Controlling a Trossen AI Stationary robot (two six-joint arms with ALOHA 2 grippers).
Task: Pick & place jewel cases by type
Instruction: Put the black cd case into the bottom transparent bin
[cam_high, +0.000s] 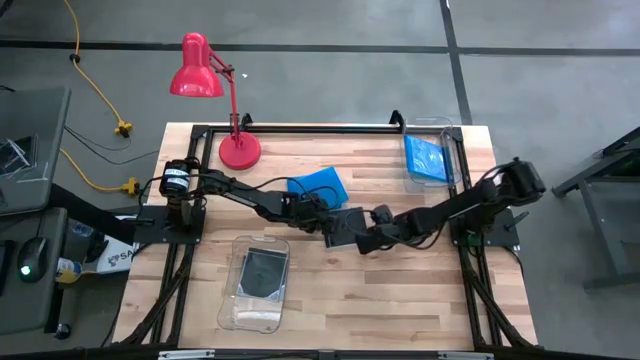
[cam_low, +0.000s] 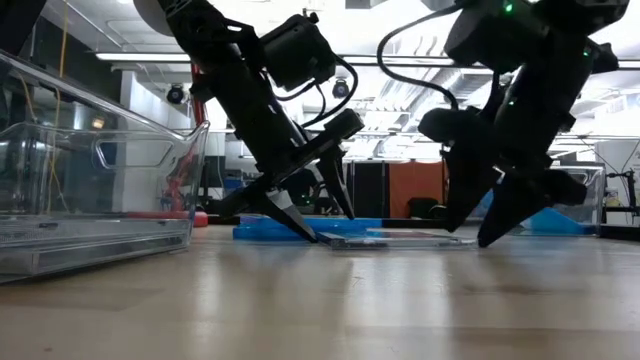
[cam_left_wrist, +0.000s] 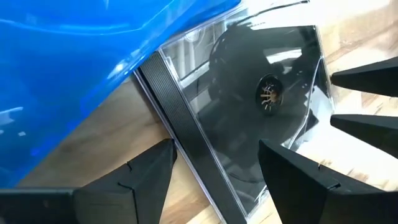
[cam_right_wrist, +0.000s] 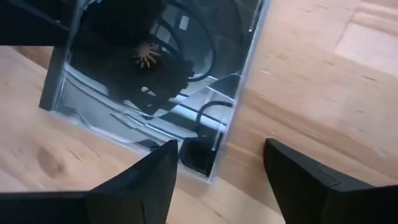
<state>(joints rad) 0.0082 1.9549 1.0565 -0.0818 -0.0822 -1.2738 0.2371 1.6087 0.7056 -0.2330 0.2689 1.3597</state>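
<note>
Lying flat mid-table, the dark jewel case (cam_high: 345, 224) sits between two spread-fingered grippers: left gripper (cam_high: 318, 214) at nine o'clock, right gripper (cam_high: 372, 240) at four, released.

Dark jewel case (cam_high: 347, 226) flat on bench, between left fingers (cam_left_wrist: 149, 180) and right fingers (cam_right_wrist: 149, 180); blue case (cam_high: 318, 184) overlapping one edge, behind left fingers.

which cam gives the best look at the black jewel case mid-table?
Left wrist view: the black jewel case fills the frame, hub and hinge spine clear. Right wrist view shows one end of it. High view has it small, between both arms. Low view shows only a thin edge.
</note>
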